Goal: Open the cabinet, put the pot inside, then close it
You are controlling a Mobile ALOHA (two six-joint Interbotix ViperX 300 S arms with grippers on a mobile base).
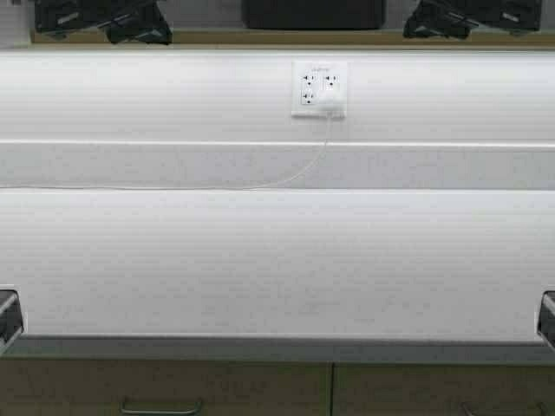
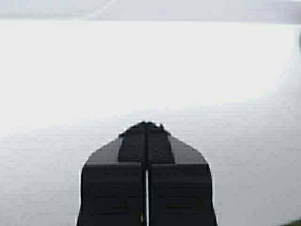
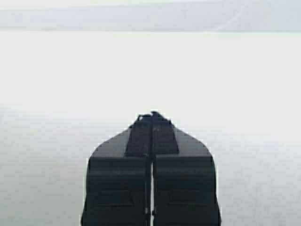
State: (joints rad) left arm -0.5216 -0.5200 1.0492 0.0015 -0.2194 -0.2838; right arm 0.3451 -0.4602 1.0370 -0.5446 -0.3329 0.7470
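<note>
**benchbot_42:** Both grippers are seen pressed shut with nothing held: the left gripper and the right gripper are parked low over the white countertop, one at each end of its front edge. The pot can't be found in any view, and only the top of the cabinet shows under the counter, so nothing of the task looks started.

**kitchen_rig:** Agreed. A dark shape is cut off at the very top of the high view, possibly something sitting up there, but it can't be told. The biggest risk: a blind reach being made toward a target that isn't framed.

**benchbot_42:** Also worth noting, a thin white cable is run from the wall outlet along the counter's back edge. It could be snagged if an arm is swept across. The cabinet's fronts are below the front edge.
</note>
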